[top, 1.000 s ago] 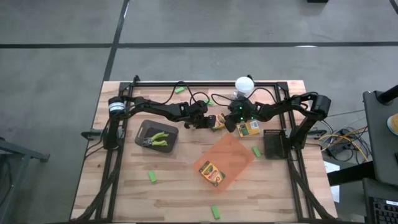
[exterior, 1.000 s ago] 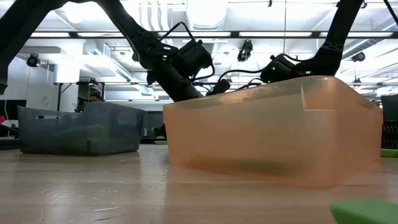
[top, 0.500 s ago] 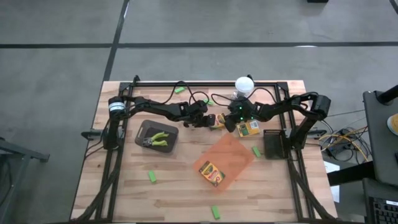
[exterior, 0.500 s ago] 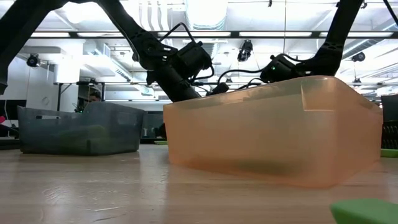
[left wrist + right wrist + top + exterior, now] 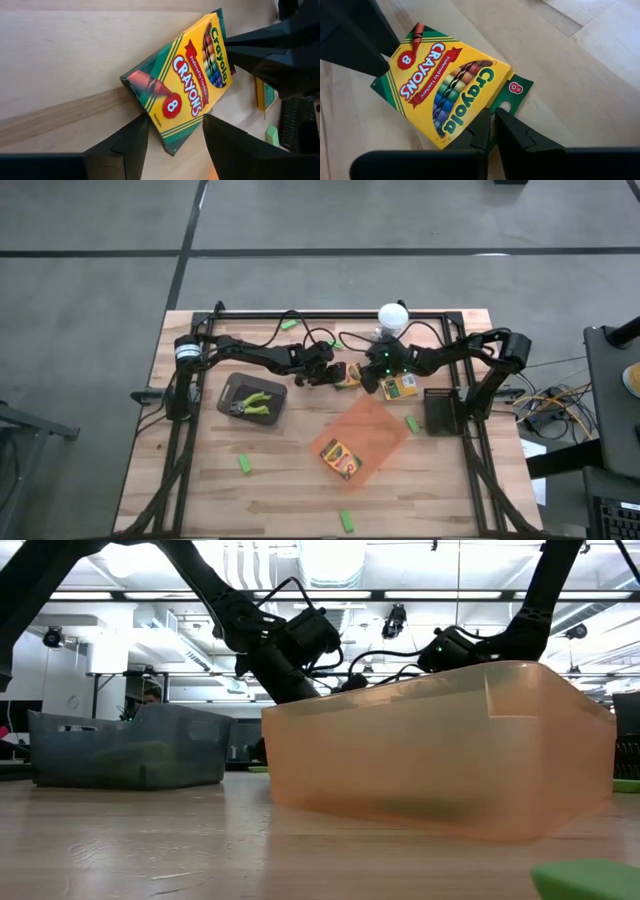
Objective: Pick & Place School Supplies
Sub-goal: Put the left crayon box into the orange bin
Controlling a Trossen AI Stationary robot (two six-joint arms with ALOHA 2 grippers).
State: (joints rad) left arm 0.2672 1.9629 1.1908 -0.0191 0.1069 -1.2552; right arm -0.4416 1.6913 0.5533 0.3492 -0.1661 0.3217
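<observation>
Crayon box: the yellow-and-green cardboard crayon box (image 5: 181, 84) sits at the back middle of your wooden table (image 5: 200, 470), between both arms.
Left gripper (image 5: 173, 134): fingers spread, straddling one end, not clamping.
Right gripper (image 5: 492, 131): fingers pinched on the hang-tab end.
Handling: likely light, crushable, slick; grip across the narrow sides.

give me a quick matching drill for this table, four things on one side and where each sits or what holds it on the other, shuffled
Things:
1. crayon box between the arms
2. second crayon box
3. plier-like tools
4. white lamp

Places:
A. in the grey bin
B. at the table's far edge, behind the right arm
C. in the orange tray
D. its hang tab pinched by the right gripper, with the left gripper open around its other end

Pairs: 1-D, 2-C, 3-A, 4-B
</observation>
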